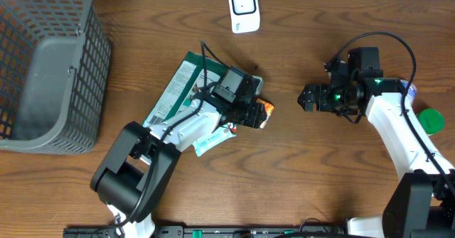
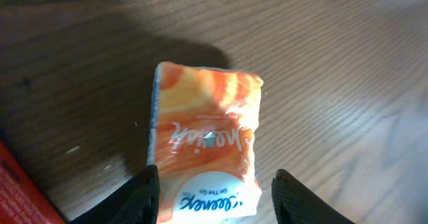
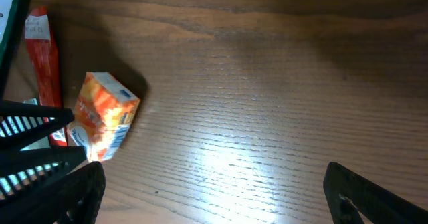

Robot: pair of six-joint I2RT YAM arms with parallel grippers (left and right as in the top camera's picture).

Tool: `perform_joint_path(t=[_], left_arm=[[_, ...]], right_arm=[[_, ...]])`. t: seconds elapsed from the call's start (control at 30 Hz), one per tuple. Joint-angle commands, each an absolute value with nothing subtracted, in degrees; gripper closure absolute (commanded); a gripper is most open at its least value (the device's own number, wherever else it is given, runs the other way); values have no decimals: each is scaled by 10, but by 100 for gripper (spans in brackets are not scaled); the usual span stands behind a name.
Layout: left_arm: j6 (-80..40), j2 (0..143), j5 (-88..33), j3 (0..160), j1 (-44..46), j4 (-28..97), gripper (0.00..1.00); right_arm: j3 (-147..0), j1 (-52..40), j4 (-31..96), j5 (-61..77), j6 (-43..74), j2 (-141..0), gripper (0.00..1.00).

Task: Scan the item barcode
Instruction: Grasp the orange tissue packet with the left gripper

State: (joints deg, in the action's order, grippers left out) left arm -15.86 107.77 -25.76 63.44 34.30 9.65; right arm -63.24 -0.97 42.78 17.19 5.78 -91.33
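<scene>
Two arms over the wooden table [image 1: 298, 167], only one engaged. Left gripper [image 2: 217, 184] is down at the orange tissue pack [image 2: 204, 137], which sits near mid-table, just beside the corner of a green bag [image 1: 181, 85]. Its jaws stand partway apart, one on each side of the pack's near end. One finger [image 2: 144, 197] lies against the wrapper edge and the other shows a sliver of wood beside it — whether the pack is actually pinched, cannot tell. From the right wrist view the pack looks tipped up on one end, but lifted or merely propped is unclear. Right gripper [image 3: 214, 204] is spread wide with nothing in it, hovering over the table well apart from the pack. White device [image 1: 243, 9] at the far edge, likely the scanner judging by shape alone, is also well apart from the pack. A striped, barcode-like patch shows on the pack's side facing the right gripper. Grey basket [image 1: 50, 67] at the far left, not involved. Progress, by my reading: early — item reached, grasp unconfirmed. Left to do: secure it, lift, turn the coded face toward the device, get the read.
</scene>
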Motion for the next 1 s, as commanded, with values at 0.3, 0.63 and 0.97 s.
perform_joint_path(t=[0.3, 0.63, 0.97], left_arm=[[-138, 1061, -231, 649, 324, 90, 45], [-121, 1120, -281, 649, 323, 59, 45], [-121, 1145, -363, 649, 323, 90, 65]], right_arm=[[-628, -8, 428, 178, 50, -911, 1], [-628, -8, 428, 178, 50, -911, 1], [-628, -8, 428, 178, 50, -911, 1]])
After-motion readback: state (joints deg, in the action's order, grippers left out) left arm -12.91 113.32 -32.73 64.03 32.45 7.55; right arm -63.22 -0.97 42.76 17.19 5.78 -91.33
